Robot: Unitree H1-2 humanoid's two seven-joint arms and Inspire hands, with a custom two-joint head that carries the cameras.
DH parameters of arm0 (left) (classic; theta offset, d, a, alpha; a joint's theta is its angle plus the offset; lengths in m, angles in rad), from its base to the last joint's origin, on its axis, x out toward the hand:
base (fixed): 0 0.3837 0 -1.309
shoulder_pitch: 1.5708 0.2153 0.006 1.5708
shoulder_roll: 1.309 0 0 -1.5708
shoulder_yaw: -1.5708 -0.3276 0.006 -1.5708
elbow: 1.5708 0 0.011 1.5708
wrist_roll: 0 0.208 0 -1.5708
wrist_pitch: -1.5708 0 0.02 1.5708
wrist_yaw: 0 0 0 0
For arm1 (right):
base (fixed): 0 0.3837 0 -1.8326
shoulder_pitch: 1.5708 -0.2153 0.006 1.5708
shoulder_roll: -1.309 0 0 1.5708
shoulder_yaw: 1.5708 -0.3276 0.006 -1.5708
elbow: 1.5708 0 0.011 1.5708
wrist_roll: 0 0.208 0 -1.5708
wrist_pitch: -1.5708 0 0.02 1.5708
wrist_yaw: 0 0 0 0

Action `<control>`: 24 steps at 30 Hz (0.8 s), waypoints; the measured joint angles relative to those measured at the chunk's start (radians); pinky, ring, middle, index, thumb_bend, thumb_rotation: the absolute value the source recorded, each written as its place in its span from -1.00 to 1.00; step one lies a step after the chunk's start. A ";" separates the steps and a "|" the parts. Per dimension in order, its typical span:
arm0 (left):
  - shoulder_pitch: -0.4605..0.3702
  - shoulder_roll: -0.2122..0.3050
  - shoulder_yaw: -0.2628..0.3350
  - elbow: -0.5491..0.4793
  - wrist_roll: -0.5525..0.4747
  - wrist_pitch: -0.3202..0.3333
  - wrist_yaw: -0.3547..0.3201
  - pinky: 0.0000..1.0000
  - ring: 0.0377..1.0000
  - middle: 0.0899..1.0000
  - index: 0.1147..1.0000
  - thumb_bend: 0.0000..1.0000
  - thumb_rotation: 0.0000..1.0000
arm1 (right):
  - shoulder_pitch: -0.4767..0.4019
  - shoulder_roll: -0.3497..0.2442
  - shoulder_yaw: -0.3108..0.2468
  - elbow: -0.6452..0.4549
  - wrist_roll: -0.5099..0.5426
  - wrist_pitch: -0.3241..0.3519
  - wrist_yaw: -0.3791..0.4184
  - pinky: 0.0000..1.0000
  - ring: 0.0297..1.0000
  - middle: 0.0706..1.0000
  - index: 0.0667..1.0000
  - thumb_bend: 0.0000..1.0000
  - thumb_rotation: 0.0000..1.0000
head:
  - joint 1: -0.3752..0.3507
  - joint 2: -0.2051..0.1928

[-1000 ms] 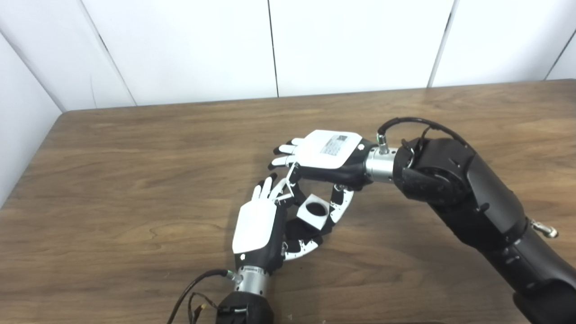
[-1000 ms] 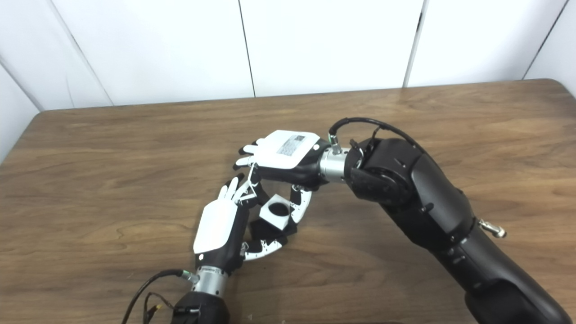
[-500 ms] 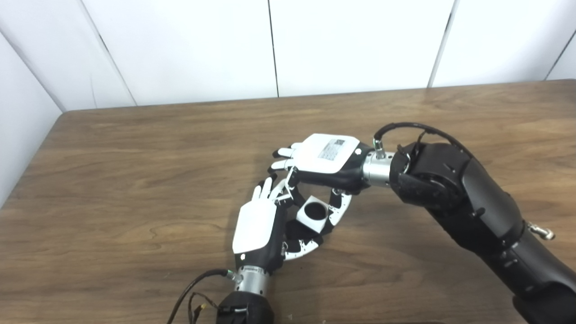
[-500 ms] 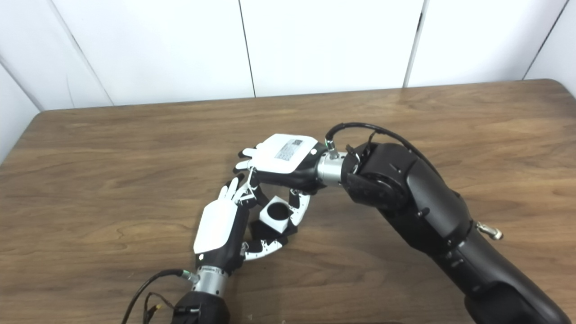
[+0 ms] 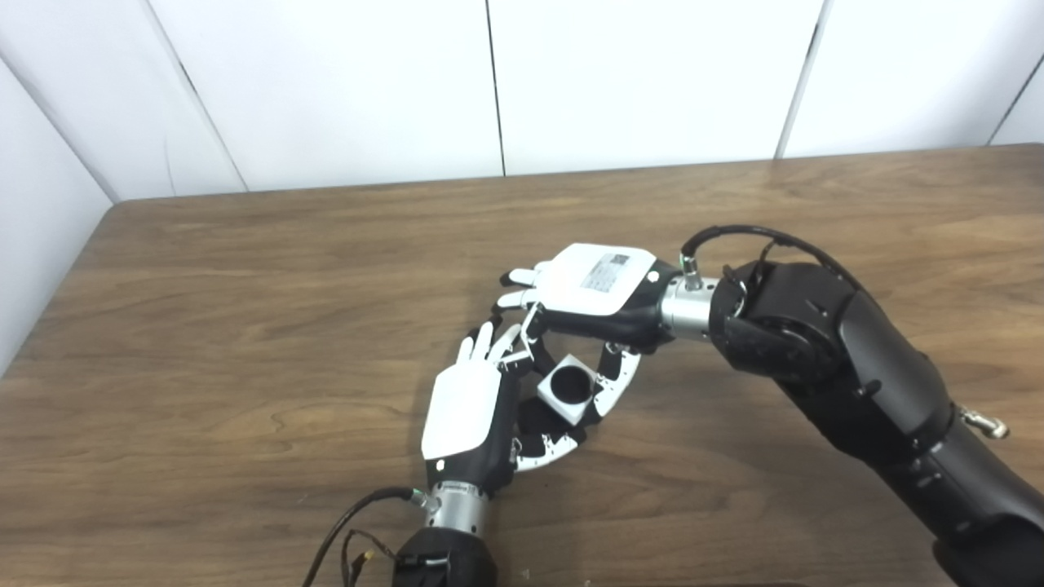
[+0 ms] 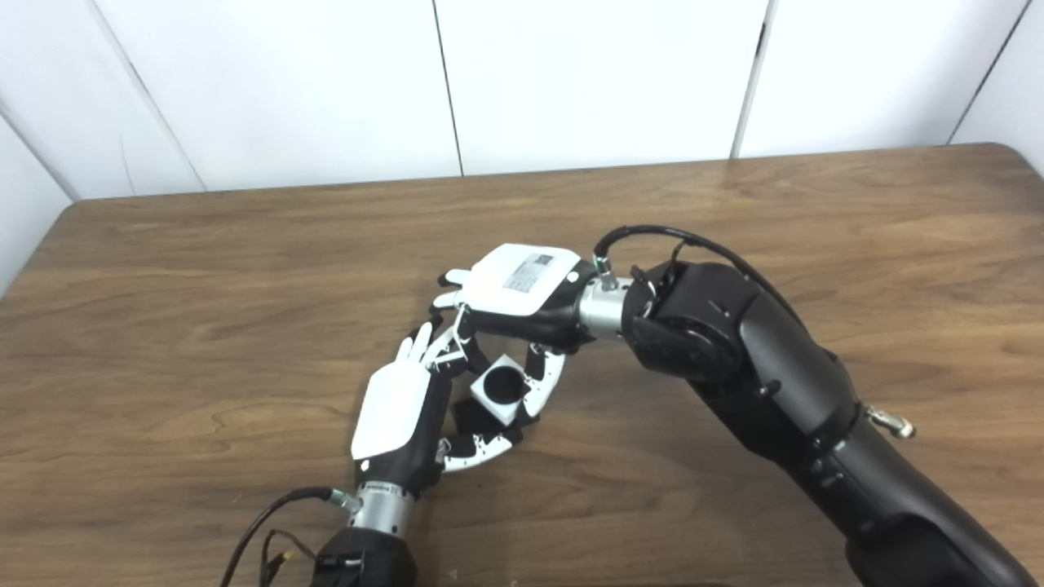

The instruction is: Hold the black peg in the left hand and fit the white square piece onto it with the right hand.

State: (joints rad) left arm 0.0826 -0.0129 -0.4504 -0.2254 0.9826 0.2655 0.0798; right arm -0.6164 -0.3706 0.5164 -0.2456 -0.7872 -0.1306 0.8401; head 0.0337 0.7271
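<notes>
Nearest the camera, the left robot hand stands over the wooden tabletop, back of the palm up, fingers curled round a dark block that I take to be the black peg; most of it is hidden inside the grip, so its top cannot be made out. Just beyond and touching it, the white square piece sits tilted, its round dark hole facing up. The right robot hand reaches over from farther back, thumb and a finger clamped on opposite sides of the piece. The step in hand looks like the fitting itself: the piece is at the peg but, as far as I can judge, not yet seated square. The next move likely calls for levelling the piece over the peg and pressing down while the left grip keeps steady.
</notes>
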 measured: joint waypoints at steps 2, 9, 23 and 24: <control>0.000 0.000 0.001 0.001 0.000 0.001 -0.007 1.00 1.00 0.80 0.34 0.65 -0.60 | 0.006 0.000 -0.003 0.008 -0.001 0.000 0.000 0.89 1.00 0.87 0.17 0.79 -0.38 | 0.002 0.000; 0.000 0.003 0.001 0.002 0.008 0.007 -0.017 1.00 1.00 0.81 0.42 0.67 -0.53 | 0.008 0.000 -0.016 0.012 0.005 0.003 0.000 0.85 1.00 0.87 0.24 0.86 -0.36 | 0.003 0.000; 0.000 0.006 0.008 0.001 0.009 0.010 -0.053 1.00 1.00 0.83 0.59 0.76 -0.50 | 0.008 0.000 -0.046 0.015 0.016 0.011 0.000 0.84 1.00 0.87 0.27 0.88 -0.33 | 0.005 -0.003; 0.000 0.006 0.009 0.001 0.009 0.010 -0.053 1.00 1.00 0.83 0.60 0.77 -0.50 | 0.008 0.000 -0.049 0.015 0.016 0.012 0.000 0.84 1.00 0.87 0.27 0.88 -0.34 | 0.005 -0.003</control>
State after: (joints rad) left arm 0.0829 -0.0065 -0.4417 -0.2241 0.9915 0.2756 0.0265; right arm -0.6086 -0.3709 0.4675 -0.2305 -0.7711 -0.1191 0.8402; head 0.0383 0.7240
